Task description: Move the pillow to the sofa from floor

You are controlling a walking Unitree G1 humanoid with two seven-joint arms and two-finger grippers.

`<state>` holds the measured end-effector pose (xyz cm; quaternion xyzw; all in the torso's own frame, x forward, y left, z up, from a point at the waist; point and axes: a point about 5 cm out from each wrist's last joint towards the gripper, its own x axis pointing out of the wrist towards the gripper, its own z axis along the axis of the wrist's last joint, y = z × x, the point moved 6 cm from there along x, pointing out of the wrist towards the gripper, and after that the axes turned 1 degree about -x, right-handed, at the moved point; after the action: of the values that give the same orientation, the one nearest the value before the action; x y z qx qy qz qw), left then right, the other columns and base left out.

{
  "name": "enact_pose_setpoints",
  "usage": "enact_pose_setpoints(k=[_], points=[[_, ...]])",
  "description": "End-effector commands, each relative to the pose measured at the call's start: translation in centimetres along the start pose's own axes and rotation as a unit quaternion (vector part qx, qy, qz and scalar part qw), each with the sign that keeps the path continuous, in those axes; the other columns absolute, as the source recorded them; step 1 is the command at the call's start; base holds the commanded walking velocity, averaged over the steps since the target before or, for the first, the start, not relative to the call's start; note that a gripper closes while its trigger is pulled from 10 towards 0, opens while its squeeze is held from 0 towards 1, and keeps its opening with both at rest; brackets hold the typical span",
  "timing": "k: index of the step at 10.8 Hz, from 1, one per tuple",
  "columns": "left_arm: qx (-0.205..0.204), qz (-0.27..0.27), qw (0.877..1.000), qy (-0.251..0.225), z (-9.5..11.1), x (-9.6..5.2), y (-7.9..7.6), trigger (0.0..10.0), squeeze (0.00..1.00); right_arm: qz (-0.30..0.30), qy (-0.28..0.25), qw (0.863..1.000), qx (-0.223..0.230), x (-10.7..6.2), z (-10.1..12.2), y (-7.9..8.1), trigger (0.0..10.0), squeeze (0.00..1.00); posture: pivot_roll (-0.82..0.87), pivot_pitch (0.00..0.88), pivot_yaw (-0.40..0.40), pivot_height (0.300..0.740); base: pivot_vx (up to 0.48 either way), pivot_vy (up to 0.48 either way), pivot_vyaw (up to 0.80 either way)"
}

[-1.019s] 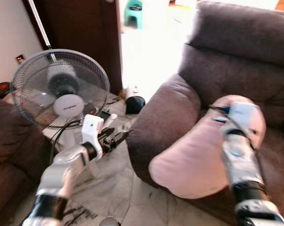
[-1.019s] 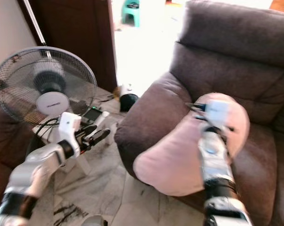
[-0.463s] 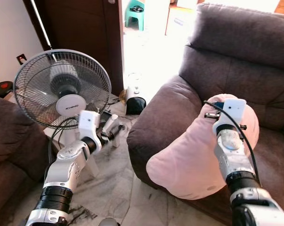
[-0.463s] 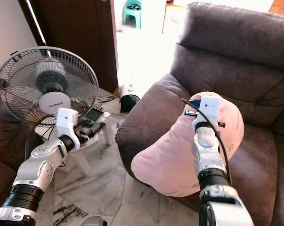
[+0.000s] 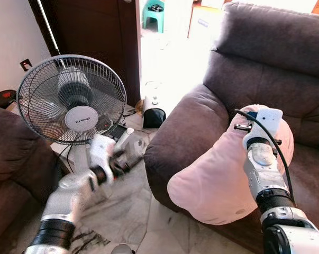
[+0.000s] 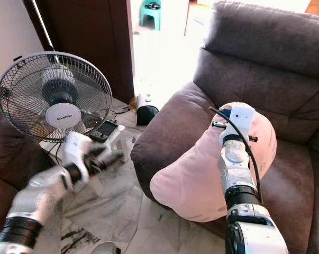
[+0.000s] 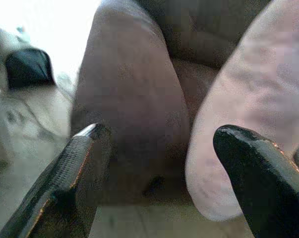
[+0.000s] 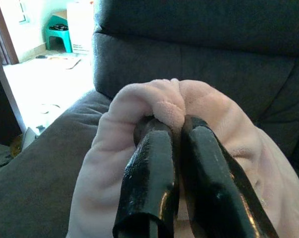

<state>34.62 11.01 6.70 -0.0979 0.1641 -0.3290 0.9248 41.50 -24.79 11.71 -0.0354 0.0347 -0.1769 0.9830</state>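
Right gripper (image 8: 176, 124) clamped on the pink pillow (image 5: 217, 180): both black fingers (image 8: 149, 183) pinch a raised fold of the plush fabric at the pillow's upper end, jaws nearly together with only the bunched fold between them. Right arm reaches forward over the pillow, white wrist block at the pillow's top.

Pillow hangs slanted from the right gripper in front of the dark brown sofa's seat, not yet lying on it, upper end lifted toward the backrest.

Left gripper (image 7: 159, 168) is released, jaws wide apart, nothing between them and touching nothing. Its two fingers frame the armrest and the pillow's lower end at a distance. In the head views the left arm is blurred, held out over the marble floor (image 5: 133, 211) just in front of the standing fan (image 5: 72, 100), left of the sofa, well apart from the pillow.

Fan stands on a white base between a second brown seat (image 5: 11, 159) at the far left and the sofa. A small black and white object (image 5: 151, 114) sits on the floor beyond the armrest, near a dark wooden door (image 5: 96, 37). Teal stool (image 5: 154, 13) in the bright doorway behind.
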Motion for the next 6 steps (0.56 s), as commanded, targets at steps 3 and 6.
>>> enact_pose_setpoints(k=[3, 6], points=[[0.017, 0.003, 0.998, 0.065, -2.7, 2.8, -0.3, 10.0, 1.0, -0.008, 0.004, 1.0, 0.008, 0.3, 0.2, -0.4, 10.0, 0.0, 0.1, 0.052, -0.022, 0.719, 0.0, 0.0, 0.0], [0.029, 0.008, 0.995, 0.092, -3.4, 5.4, -1.2, 10.0, 0.0, -0.003, -0.008, 1.0, 0.022, 0.5, 1.1, 0.2, 10.0, 0.0, 0.08, 0.045, -0.01, 0.719, 0.0, 0.0, 0.0]])
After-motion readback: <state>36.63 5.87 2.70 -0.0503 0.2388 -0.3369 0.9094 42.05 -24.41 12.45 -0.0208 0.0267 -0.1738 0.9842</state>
